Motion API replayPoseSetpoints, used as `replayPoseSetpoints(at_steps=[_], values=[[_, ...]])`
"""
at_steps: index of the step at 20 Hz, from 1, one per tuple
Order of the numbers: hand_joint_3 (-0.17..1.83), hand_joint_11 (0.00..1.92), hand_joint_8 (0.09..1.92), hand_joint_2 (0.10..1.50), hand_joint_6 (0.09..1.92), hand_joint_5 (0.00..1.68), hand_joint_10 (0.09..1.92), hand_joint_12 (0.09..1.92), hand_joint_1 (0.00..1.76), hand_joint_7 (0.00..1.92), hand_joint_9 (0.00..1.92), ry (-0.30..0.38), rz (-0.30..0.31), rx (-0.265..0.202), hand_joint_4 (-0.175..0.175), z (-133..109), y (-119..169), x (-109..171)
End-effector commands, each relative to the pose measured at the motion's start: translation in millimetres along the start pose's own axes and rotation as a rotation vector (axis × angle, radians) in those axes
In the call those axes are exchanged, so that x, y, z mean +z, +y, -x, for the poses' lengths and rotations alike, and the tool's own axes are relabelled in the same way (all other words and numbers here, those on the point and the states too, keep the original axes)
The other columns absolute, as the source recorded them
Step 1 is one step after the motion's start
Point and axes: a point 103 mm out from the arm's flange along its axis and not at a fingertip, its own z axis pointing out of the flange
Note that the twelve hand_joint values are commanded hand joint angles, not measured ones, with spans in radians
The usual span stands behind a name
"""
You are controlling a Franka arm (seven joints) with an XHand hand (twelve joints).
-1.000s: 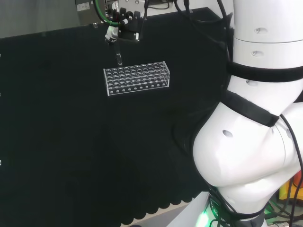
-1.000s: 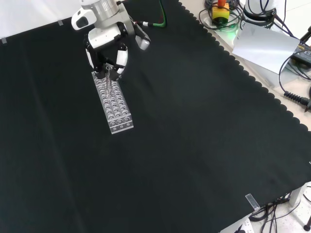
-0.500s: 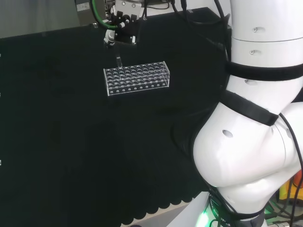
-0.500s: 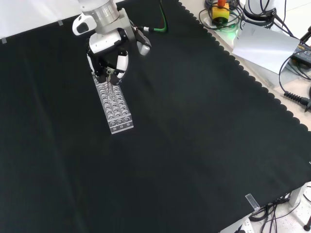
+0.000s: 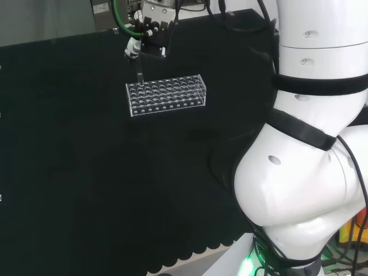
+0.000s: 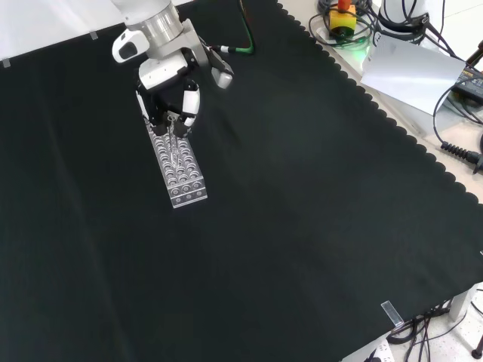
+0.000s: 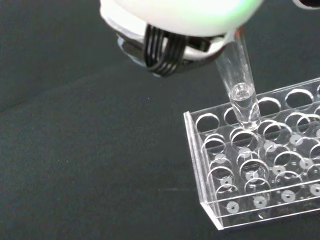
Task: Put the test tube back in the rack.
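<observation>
A clear plastic test tube rack (image 5: 165,95) with several rows of holes lies on the black cloth (image 6: 302,226). The hand (image 5: 147,38) hangs over the rack's left end in the head view, shut on a clear test tube (image 5: 138,75) that points down. Seen from the front, the hand (image 6: 169,96) stands at the far end of the rack (image 6: 181,166). Close up in the wrist view, the tube (image 7: 241,87) is tilted, and its rounded bottom sits just over a hole in the end rows of the rack (image 7: 260,175). A white finger hides the tube's top.
The arm's white links (image 5: 310,144) rise at the right of the head view. Beyond the cloth's scalloped edge (image 6: 392,124) in the front view lie cables, a yellow and red device (image 6: 343,15) and a white sheet (image 6: 411,68). A green cable (image 6: 245,41) trails behind the hand.
The hand and the tube have shifted slightly to the left in the head view, toward the rack's end rows. The tube is still held; the rack has not moved.
</observation>
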Motion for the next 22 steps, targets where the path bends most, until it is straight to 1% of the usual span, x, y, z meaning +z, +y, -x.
replayPoseSetpoints(at_steps=[1,5,10,14,17,19,22], values=[[0.45,1.26,0.71,0.76,0.09,1.38,0.57,0.88,1.33,1.36,1.59,0.020,-0.015,-0.009,-0.175,1.6,1.0,0.8],[0.45,1.26,0.71,0.76,0.09,1.38,0.57,0.88,1.33,1.36,1.59,0.001,-0.014,-0.004,-0.175,-0.5,1.4,2.9],[0.45,1.26,0.71,0.76,0.09,1.38,0.57,0.88,1.33,1.36,1.59,0.015,-0.021,-0.008,-0.175,2.7,2.6,1.5],[0.45,1.26,0.71,0.76,0.09,1.38,0.57,0.88,1.33,1.36,1.59,0.002,-0.026,-0.006,-0.175,1.1,1.0,5.8],[0.45,1.26,0.71,0.76,0.09,1.38,0.57,0.88,1.33,1.36,1.59,0.005,-0.032,-0.002,-0.175,0.9,-0.5,10.7],[0.45,1.26,0.71,0.76,0.09,1.38,0.57,0.88,1.33,1.36,1.59,0.016,-0.040,-0.002,-0.175,5.6,0.0,7.8],[0.45,1.26,0.71,0.76,0.09,1.38,0.57,0.88,1.33,1.36,1.59,0.001,-0.039,-0.003,-0.175,3.2,-2.4,11.9]])
